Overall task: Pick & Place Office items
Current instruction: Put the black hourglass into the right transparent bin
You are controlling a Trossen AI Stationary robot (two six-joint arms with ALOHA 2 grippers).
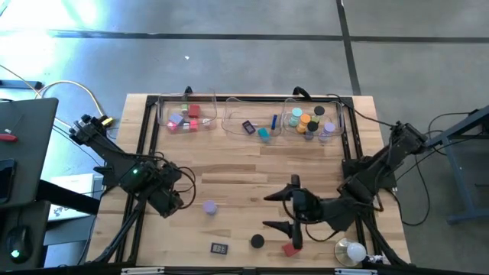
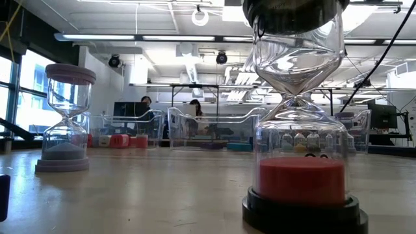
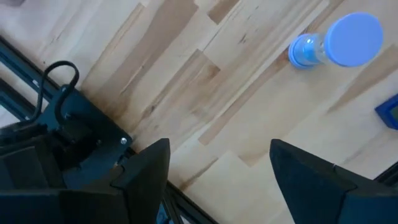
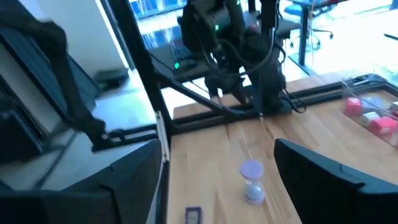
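A lavender-capped sand timer (image 1: 209, 206) stands upright on the wooden table (image 1: 229, 164), also in the low view (image 2: 65, 117). A black-capped timer with red sand (image 2: 299, 110) stands nearer the front edge (image 1: 257, 241). My left gripper (image 1: 170, 200) points down, open, left of the lavender timer (image 3: 336, 43), with bare wood between its fingers (image 3: 217, 155). My right gripper (image 1: 276, 209) hovers open to the right of that timer (image 4: 252, 180), pointing toward the left edge. Three clear trays (image 1: 237, 122) at the far edge hold pink and red blocks, a blue stick and round caps.
A red block (image 1: 290, 248) and a small dark piece (image 1: 220, 247) lie near the front edge. A white bulb-like object (image 1: 353, 250) sits at the front right corner. A black frame (image 1: 145, 137) borders the table. People sit in the room beyond (image 2: 195, 107).
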